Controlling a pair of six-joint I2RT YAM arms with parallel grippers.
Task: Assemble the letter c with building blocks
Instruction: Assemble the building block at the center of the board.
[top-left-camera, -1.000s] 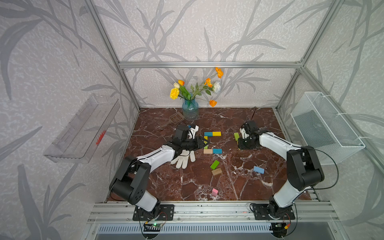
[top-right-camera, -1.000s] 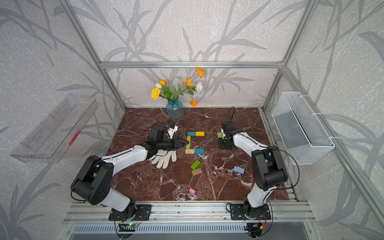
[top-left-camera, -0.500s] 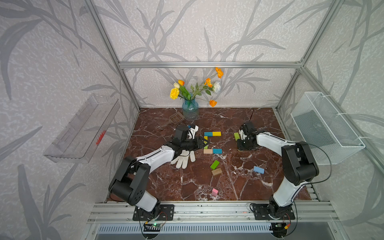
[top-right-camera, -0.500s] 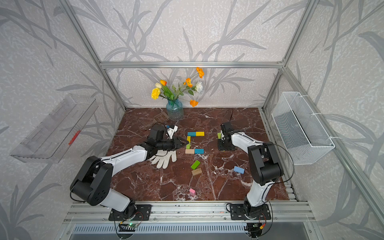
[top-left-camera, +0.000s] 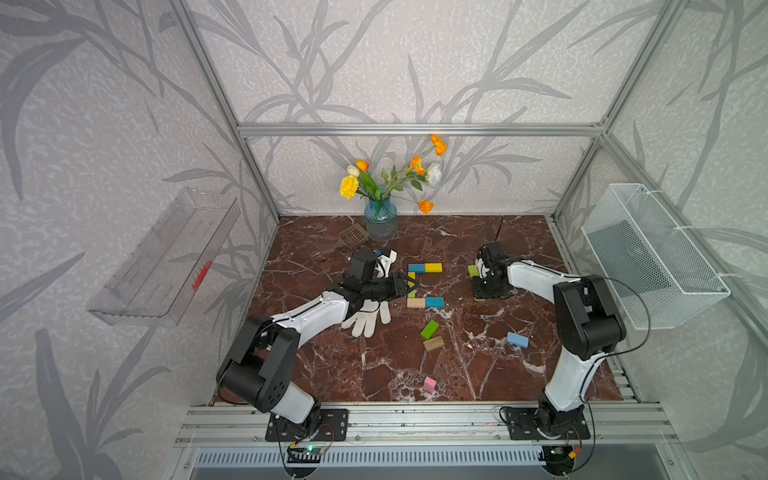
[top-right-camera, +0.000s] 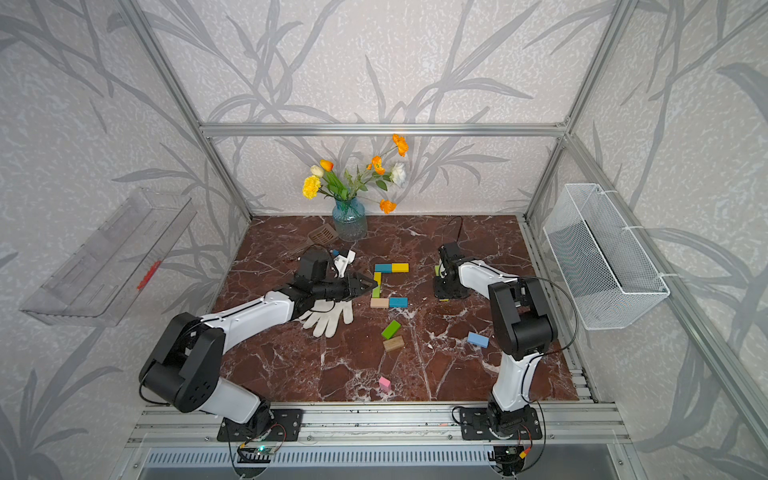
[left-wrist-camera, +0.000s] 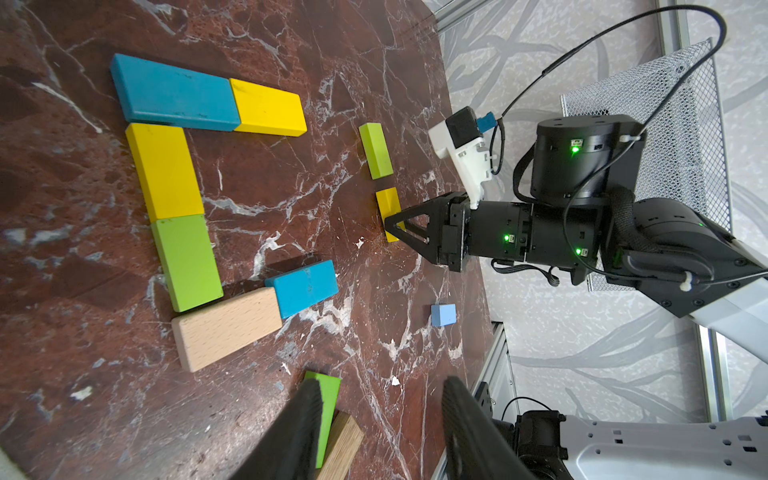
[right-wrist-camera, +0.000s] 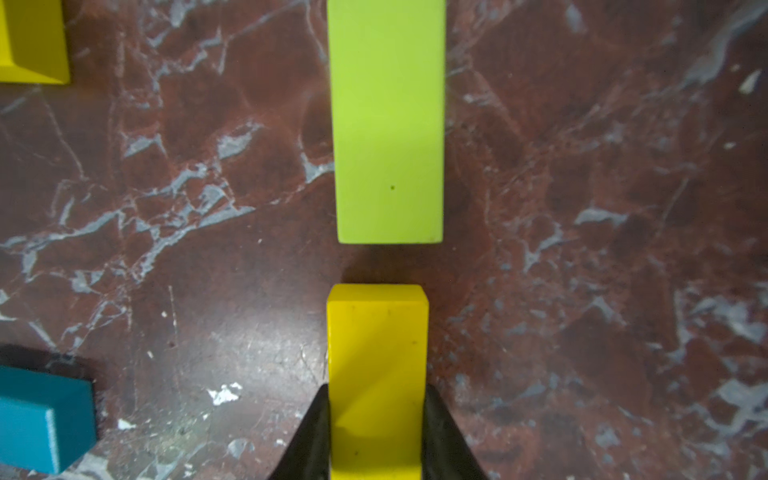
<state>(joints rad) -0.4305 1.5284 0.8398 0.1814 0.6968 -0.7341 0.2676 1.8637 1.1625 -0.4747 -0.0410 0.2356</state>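
Nearest the rail (top-left-camera: 415, 419), we see a pink block (top-left-camera: 429, 384) lying alone. Farther in, the left gripper (left-wrist-camera: 380, 384) stands with jaws apart and empty. In the left wrist view its fingers (left-wrist-camera: 291, 436) cut off a loose green block (left-wrist-camera: 331, 399) and a plain wood block (left-wrist-camera: 345, 444). In both top views this gripper covers part of the mid-table C's upright. The left wrist view shows it whole: spine yellow block (left-wrist-camera: 164, 172) touching spine green block (left-wrist-camera: 187, 262). Beyond, the right gripper (right-wrist-camera: 376, 388) clamps the held yellow block (right-wrist-camera: 377, 332), a gap short of a lime block (right-wrist-camera: 388, 124). The top views hide this grip.
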